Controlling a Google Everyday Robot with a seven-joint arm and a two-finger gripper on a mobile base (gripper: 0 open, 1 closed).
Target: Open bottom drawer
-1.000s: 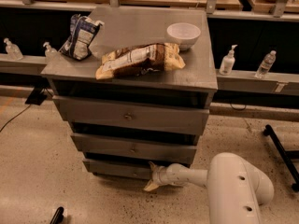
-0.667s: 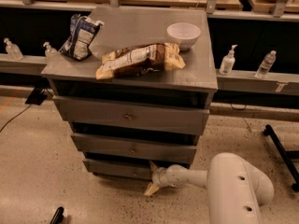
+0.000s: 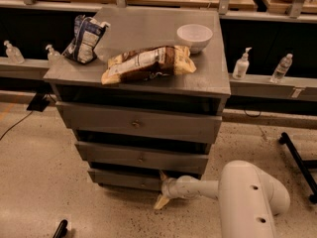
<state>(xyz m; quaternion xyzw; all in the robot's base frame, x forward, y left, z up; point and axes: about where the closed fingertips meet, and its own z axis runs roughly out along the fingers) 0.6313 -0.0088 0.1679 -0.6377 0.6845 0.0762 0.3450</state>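
The grey chest [image 3: 213, 86] has three drawers. The bottom drawer [image 3: 119, 178] is the lowest, a low wide front with a small round knob [image 3: 143, 184]. My gripper [image 3: 160, 188] is at floor level in front of the right part of that drawer front, just right of the knob. Its two pale fingers [image 3: 160, 202] are spread apart, one pointing up and one down, and hold nothing. The white arm [image 3: 247, 197] reaches in from the lower right. The middle drawer [image 3: 141, 157] and the top drawer [image 3: 136, 124] sit above.
On the chest top lie a snack bag [image 3: 148, 62], a blue-white bag [image 3: 85, 37] and a white bowl [image 3: 194, 35]. Bottles [image 3: 241, 64] stand on a ledge behind. A black stand leg [image 3: 297, 157] lies on the floor at right.
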